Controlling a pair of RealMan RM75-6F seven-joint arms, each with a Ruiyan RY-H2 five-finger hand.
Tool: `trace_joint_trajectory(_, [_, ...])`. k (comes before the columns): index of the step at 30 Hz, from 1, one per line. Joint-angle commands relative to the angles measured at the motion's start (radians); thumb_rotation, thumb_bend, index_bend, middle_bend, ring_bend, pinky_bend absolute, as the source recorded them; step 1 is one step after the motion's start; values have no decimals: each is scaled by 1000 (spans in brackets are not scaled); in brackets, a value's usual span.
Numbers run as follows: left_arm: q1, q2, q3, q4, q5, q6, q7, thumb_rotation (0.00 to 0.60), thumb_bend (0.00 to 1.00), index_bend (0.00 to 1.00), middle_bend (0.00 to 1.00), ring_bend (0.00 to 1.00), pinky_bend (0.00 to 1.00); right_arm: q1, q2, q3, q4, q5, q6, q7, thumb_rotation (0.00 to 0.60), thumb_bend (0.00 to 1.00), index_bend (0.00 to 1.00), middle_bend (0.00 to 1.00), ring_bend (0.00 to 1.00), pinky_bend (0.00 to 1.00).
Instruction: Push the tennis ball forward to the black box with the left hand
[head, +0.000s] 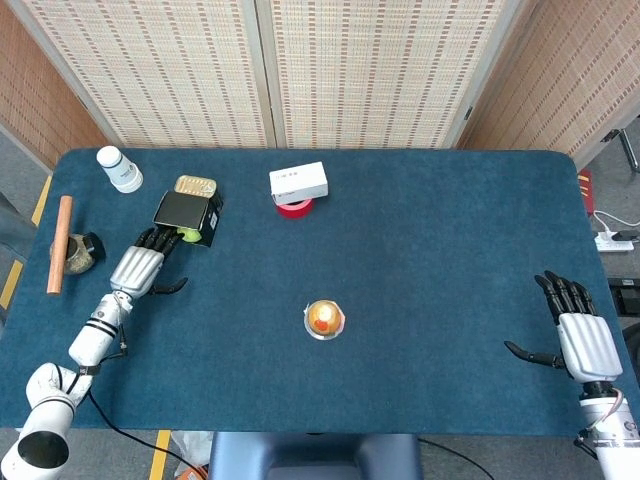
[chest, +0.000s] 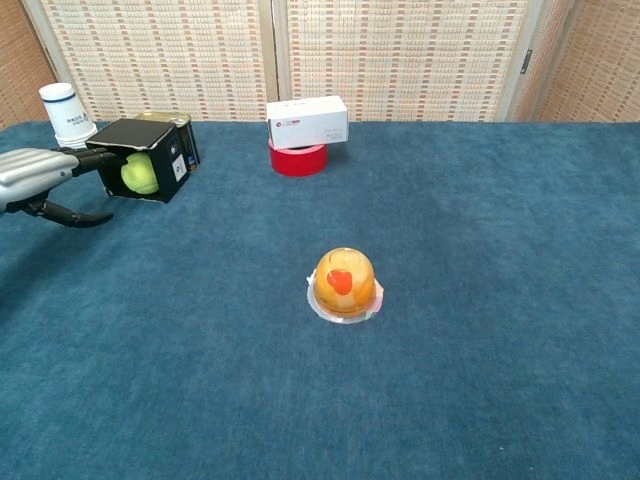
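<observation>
The yellow-green tennis ball (chest: 139, 175) sits in the open front of the black box (chest: 152, 142), which lies at the far left of the table; in the head view only a sliver of the ball (head: 188, 235) shows at the box (head: 185, 211). My left hand (chest: 35, 170) lies flat just left of the box with its fingers stretched toward the ball, fingertips at or near it, holding nothing. It appears in the head view too, left hand (head: 140, 268). My right hand (head: 584, 340) hovers open over the table's right front corner.
A stack of white paper cups and a metal tin (head: 194, 186) stand behind the box. A white carton on a red tape roll (head: 298, 186) sits at the back middle. A round orange jelly cup (head: 323, 319) is at the centre. A wooden stick (head: 59, 244) lies at the left edge.
</observation>
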Motion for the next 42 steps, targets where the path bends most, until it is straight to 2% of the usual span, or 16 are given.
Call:
trace_joint_trajectory(1, [25, 13, -9, -3, -11, 25, 0, 133, 260, 0, 0, 0, 0, 0, 2, 0, 0, 0, -1, 4, 505, 0, 31, 0, 0, 0])
trace_joint_trajectory(3, [52, 22, -18, -8, -22, 47, -1, 135, 259, 2, 0, 0, 0, 1, 5, 1, -1, 0, -3, 11, 507, 0, 31, 0, 0, 0])
trace_joint_trajectory(7, [157, 47, -51, -34, -60, 173, 34, 134, 274, 35, 0, 0, 0, 0, 17, -1, -3, -8, -3, 37, 507, 0, 30, 0, 0, 0])
trace_joint_trajectory(12, [304, 97, -87, -156, -113, 292, 106, 160, 321, 104, 0, 0, 0, -6, 31, -13, -2, -43, 7, 75, 506, 0, 30, 0, 0, 0])
trace_joint_trajectory(14, [352, 131, -90, -240, -125, 321, 143, 263, 342, 126, 0, 0, 0, -8, 35, -17, -1, -55, 13, 87, 506, 0, 30, 0, 0, 0])
trace_joint_trajectory(16, [405, 182, -94, -372, -138, 368, 197, 328, 349, 126, 0, 0, 0, -13, 40, -22, -1, -68, 21, 101, 507, 0, 30, 0, 0, 0])
trace_joint_trajectory(21, [523, 333, -108, -737, -169, 511, 335, 362, 349, 93, 0, 0, 0, -22, 44, -28, 2, -84, 38, 118, 507, 0, 30, 0, 0, 0])
trace_joint_trajectory(25, [564, 402, -107, -872, -183, 538, 397, 358, 349, 95, 0, 0, 0, -21, 42, -32, 3, -89, 37, 112, 508, 0, 29, 0, 0, 0])
trace_joint_trajectory(30, [597, 429, -120, -939, -205, 554, 407, 361, 348, 95, 0, 0, 0, -15, 35, -34, 4, -80, 20, 92, 506, 0, 30, 0, 0, 0])
trace_joint_trajectory(42, [610, 387, -121, -898, -198, 526, 398, 365, 349, 95, 0, 0, 0, -11, 29, -26, 6, -51, 6, 79, 507, 0, 30, 0, 0, 0])
